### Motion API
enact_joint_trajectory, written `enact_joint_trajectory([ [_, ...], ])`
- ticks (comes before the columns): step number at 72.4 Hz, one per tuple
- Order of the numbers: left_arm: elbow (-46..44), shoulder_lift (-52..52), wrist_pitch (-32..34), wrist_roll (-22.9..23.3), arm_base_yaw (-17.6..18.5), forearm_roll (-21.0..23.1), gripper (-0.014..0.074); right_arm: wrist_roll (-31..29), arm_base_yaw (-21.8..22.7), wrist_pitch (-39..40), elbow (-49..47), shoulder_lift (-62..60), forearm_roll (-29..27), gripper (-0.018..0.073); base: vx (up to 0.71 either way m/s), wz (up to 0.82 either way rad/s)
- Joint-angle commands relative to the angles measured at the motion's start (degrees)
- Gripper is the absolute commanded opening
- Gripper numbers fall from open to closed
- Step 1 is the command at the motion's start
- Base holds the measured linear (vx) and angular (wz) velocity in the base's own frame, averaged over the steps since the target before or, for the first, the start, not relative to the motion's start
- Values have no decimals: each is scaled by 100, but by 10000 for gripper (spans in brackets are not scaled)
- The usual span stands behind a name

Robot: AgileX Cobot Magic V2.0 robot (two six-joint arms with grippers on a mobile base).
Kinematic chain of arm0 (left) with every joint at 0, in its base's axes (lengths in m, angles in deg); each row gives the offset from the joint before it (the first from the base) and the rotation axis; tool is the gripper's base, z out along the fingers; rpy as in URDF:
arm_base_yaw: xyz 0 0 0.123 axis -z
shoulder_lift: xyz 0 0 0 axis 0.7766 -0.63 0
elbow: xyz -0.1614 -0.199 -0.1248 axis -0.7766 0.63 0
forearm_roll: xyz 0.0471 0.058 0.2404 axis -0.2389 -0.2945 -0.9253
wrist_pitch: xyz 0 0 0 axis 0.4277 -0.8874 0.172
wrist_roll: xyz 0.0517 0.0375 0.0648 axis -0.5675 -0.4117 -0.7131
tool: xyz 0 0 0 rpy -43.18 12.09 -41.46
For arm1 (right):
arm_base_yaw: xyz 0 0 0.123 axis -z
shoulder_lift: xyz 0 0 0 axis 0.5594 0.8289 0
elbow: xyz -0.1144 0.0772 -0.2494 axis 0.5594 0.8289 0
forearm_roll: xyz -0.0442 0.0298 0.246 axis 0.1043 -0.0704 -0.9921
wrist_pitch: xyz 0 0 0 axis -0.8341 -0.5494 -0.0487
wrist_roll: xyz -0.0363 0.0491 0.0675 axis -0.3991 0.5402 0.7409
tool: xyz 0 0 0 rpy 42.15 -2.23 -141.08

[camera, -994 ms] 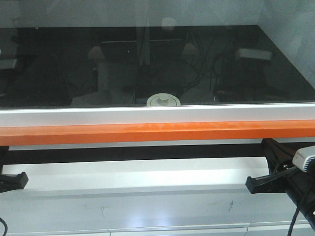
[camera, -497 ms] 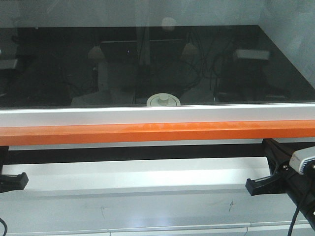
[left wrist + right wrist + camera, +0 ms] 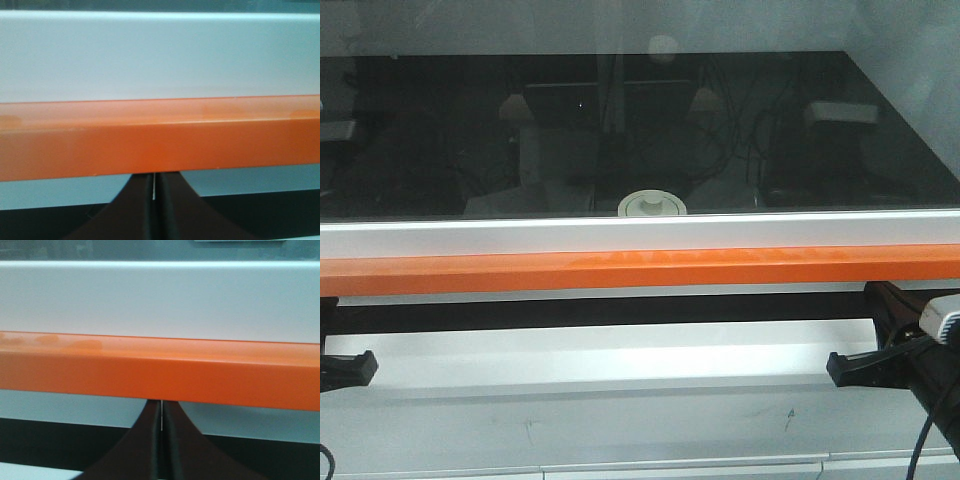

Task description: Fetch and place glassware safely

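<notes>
The glass jar's cream-white lid (image 3: 652, 204) with its small knob shows behind the closed glass sash, low and centred; the jar body is hidden by the white sash frame. My left gripper (image 3: 365, 365) is at the far left edge, below the orange bar, shut and empty; in the left wrist view (image 3: 154, 185) its jaws meet just under the bar. My right gripper (image 3: 835, 369) is at the lower right, also shut and empty; in the right wrist view (image 3: 161, 415) its jaws are pressed together under the bar.
An orange handle bar (image 3: 640, 268) runs the full width under a white sash frame (image 3: 640, 236). The dark glass pane (image 3: 470, 130) above reflects the room. A white ledge (image 3: 600, 360) lies below the bar, between the grippers.
My right gripper has shifted slightly to the right. The left gripper and the jar have not moved.
</notes>
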Motion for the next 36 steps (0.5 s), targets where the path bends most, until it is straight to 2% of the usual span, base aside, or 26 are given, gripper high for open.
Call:
enact_joint_trajectory([
  [1, -155, 62, 783, 1, 36, 61, -7, -63, 6, 821, -343, -80, -12, -1, 0, 0],
  [36, -155, 62, 783, 1, 36, 61, -7, -44, 6, 954, -475, 457, -19, -1, 0, 0],
])
